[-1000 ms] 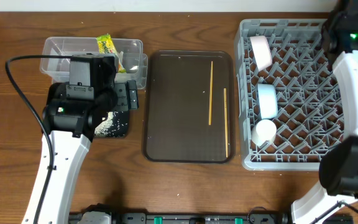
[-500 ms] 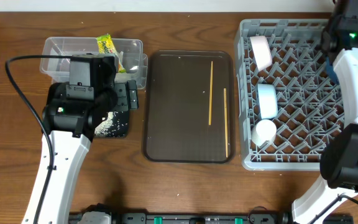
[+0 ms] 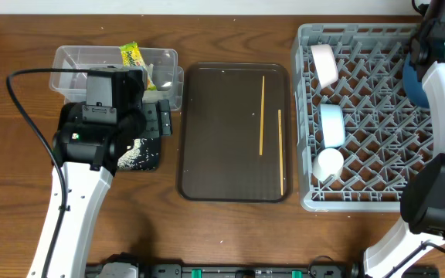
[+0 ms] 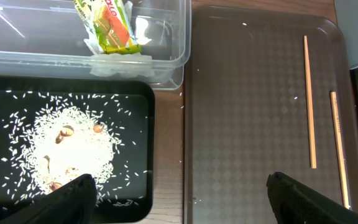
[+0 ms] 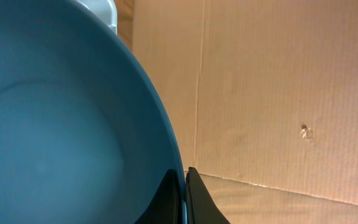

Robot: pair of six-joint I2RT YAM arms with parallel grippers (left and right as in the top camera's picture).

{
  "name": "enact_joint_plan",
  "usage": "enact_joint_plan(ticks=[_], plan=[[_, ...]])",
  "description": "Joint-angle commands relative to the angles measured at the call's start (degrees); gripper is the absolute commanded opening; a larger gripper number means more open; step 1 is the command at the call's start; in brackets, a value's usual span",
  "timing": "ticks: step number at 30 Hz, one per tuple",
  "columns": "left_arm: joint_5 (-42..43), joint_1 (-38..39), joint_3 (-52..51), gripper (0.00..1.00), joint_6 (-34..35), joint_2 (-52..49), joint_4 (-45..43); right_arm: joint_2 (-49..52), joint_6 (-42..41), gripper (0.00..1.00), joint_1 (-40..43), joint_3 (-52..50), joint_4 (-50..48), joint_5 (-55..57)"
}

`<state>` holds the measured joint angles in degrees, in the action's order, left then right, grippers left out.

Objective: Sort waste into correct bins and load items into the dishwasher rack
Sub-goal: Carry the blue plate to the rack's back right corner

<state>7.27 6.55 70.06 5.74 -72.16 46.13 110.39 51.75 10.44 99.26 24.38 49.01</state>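
Note:
My right gripper (image 5: 184, 186) is shut on the rim of the dark blue plate (image 5: 61, 124), held over the right side of the grey dishwasher rack (image 3: 377, 131); the plate's edge shows in the overhead view (image 3: 412, 81). The rack holds a white bowl (image 3: 324, 64), a light blue bowl (image 3: 332, 123) and a small pale cup (image 3: 330, 162). My left gripper (image 4: 179, 199) is open and empty above the black tray (image 4: 143, 149), which holds rice scraps (image 4: 73, 146). The clear tub (image 4: 173, 43) holds the snack wrapper (image 4: 107, 25) and white tissue (image 4: 120, 62). Two chopsticks (image 3: 263, 114) lie on the brown tray.
The dark brown serving tray (image 3: 222, 131) sits mid-table between the bins and the rack. A cardboard wall (image 5: 278, 87) stands behind the rack. A black cable (image 3: 29, 116) loops at the left.
My right arm has shifted slightly right and down over the rack, and the blue plate's edge has come into view beside it. The left arm has not moved.

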Motion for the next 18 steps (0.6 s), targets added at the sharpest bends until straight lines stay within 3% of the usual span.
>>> enact_joint_plan(ticks=[1, 18], plan=[[-0.7, 0.0, 1.0, 0.9, -0.4, -0.1, 0.1, 0.5, 1.7, 0.01, 1.2, 0.3, -0.1, -2.6], [-0.7, 0.0, 1.0, 0.9, -0.4, -0.1, 0.1, 0.5, 1.7, 0.01, 3.5, 0.3, -0.1, -5.3]])
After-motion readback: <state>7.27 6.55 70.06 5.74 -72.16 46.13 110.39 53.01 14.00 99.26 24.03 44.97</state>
